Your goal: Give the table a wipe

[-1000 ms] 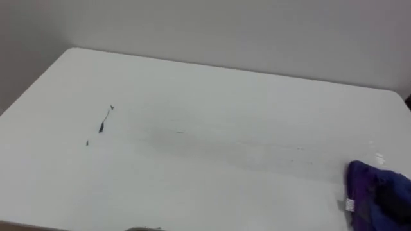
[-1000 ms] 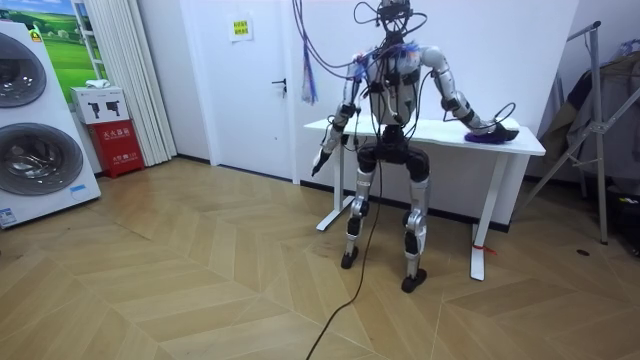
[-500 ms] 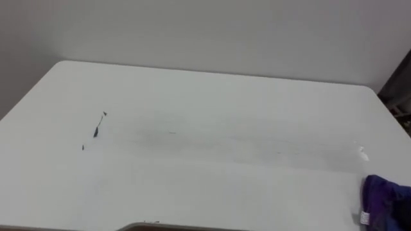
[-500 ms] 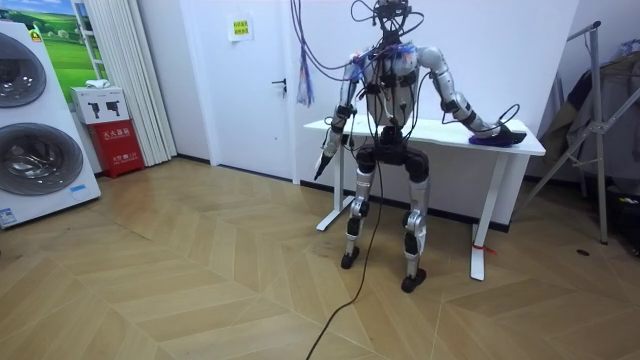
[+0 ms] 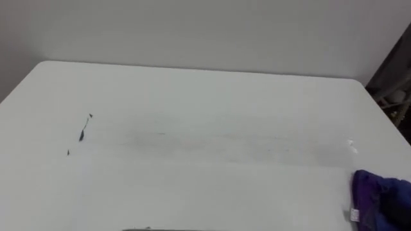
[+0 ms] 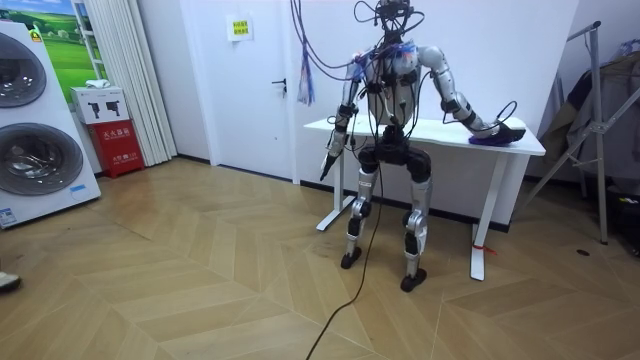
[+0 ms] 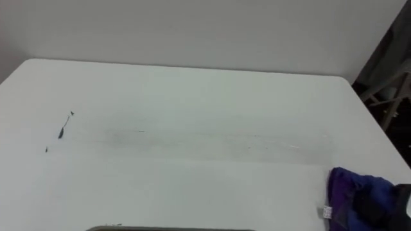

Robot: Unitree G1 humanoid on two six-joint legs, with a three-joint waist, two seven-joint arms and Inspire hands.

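Right robot hand (image 6: 503,131) outward, perhaps atop cloth (image 7: 356,192)

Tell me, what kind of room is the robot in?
Probably a laundry or utility room: washing machines along one wall, a door, and a white table with a purple cloth on it.

left hand (image 6: 327,163) hangs by hip | right hand (image 6: 503,131) reached out sideways

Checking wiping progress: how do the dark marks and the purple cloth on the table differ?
The dark marks are tiny thin specks at the left of the white table. The purple cloth is a bulky crumpled heap near its right edge. Both lie on its top.
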